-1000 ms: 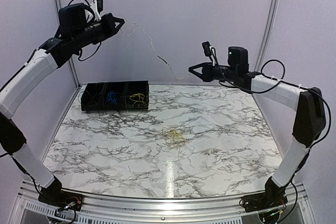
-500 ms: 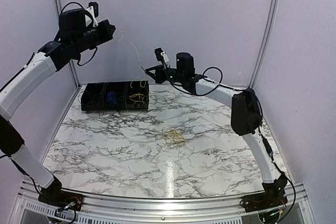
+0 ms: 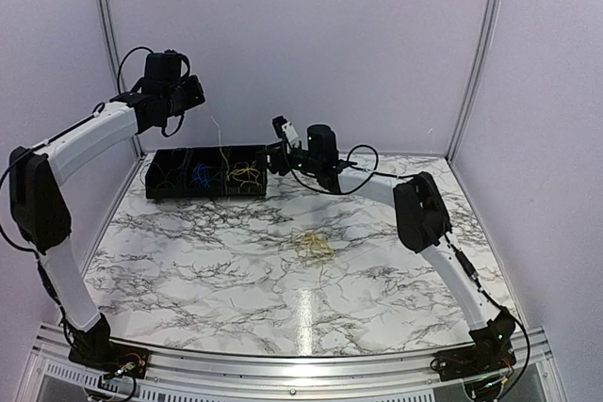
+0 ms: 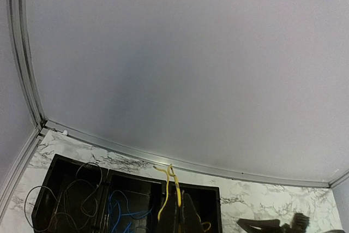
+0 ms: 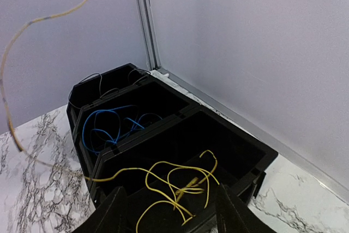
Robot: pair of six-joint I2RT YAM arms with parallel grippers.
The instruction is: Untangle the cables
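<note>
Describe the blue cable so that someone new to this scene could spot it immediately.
On the marble table, look to the far left corner for the black tray of three compartments. The blue cable lies coiled in the middle one, between black cables and yellow cables.

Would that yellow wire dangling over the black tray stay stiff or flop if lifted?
Probably floppy: the yellow wire hangs in loose curves toward the black tray. Likely very light, being so thin. It may snag the yellow loops there.

A robotics test booth: plain pale panel walls (image 3: 311, 44) in aluminium posts (image 3: 479, 44) enclose a marble-patterned white tabletop (image 3: 377, 261).
</note>
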